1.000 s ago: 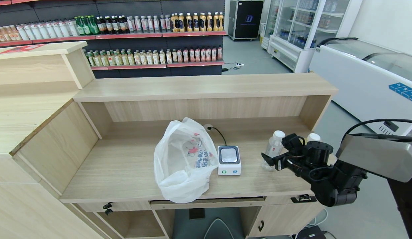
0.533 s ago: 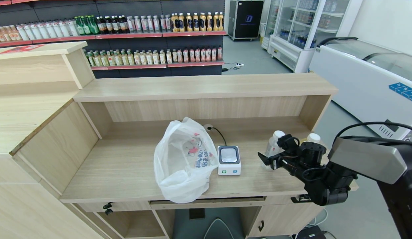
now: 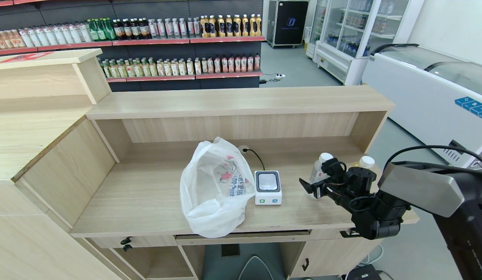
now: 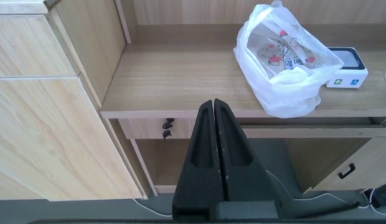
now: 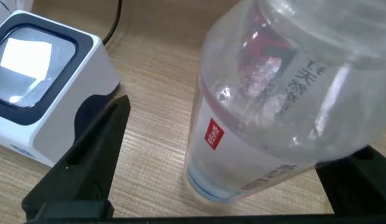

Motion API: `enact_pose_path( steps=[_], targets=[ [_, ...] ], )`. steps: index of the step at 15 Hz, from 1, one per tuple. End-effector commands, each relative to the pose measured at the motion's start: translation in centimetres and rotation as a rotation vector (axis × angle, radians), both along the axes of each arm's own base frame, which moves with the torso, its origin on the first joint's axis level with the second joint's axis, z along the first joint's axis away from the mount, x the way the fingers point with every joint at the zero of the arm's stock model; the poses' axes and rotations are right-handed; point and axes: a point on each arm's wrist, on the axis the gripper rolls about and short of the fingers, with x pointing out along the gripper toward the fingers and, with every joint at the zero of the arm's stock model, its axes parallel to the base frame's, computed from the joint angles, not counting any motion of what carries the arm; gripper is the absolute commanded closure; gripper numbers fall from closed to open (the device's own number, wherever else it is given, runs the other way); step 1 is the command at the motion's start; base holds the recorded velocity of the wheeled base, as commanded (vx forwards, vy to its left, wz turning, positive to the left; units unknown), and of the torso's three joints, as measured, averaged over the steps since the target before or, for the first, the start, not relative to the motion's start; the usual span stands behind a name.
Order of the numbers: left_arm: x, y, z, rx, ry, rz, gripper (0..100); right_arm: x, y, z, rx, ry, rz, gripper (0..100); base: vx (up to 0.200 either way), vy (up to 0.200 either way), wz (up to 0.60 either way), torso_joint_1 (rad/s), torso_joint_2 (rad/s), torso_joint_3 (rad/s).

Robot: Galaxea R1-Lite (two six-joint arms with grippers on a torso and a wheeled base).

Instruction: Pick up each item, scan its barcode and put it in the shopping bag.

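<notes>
Wood counter (image 3: 147,194) has one crinkly shopping bag (image 3: 215,190), one boxy scanner (image 3: 268,187) and two white-capped plastic drinks: a clear bottle (image 3: 318,169) and a second bottle (image 3: 367,162). Right gripper (image 3: 318,178) is spread wide around the clear bottle, left gripper (image 4: 213,143) is pinched together

right arm (image 3: 421,189): silver-grey boxy forearm shell, black rounded joints, black cables looping at wrist. right claw (image 3: 311,186): black, flat paddle-shaped. left claw (image 4: 213,112): matte black, tapered wedge-shaped.

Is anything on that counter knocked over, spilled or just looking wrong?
Nothing stands out. The shopping bag sits open and slumped on the counter, which is normal for thin plastic. The scanner lies flat beside it. The clear bottle and the second bottle stand upright, caps on. No spill shows.
</notes>
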Motion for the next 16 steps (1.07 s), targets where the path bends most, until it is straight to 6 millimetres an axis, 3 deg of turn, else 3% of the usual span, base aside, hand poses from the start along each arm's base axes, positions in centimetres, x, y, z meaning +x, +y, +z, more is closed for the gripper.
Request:
enact_pose_path(
  steps=[1,12,13,16],
  targets=[
    [0.0,0.0,0.0,0.0,0.0,0.001,100,0.3,0.1,-0.3,0.001,-0.005,0.003,0,0.0,0.0,0.0,0.0,0.0,0.0],
    [0.0,0.0,0.0,0.0,0.0,0.001,100,1.5,0.8,-1.0,0.011,-0.031,0.027,0,0.0,0.0,0.0,0.0,0.0,0.0],
    [0.0,0.0,0.0,0.0,0.0,0.001,100,1.5,0.8,-1.0,0.011,-0.031,0.027,100,0.0,0.0,0.0,0.0,0.0,0.0],
    [0.0,0.0,0.0,0.0,0.0,0.001,100,1.7,0.8,-1.0,0.011,-0.028,0.025,100,0.0,0.0,0.0,0.0,0.0,0.0]
  ],
)
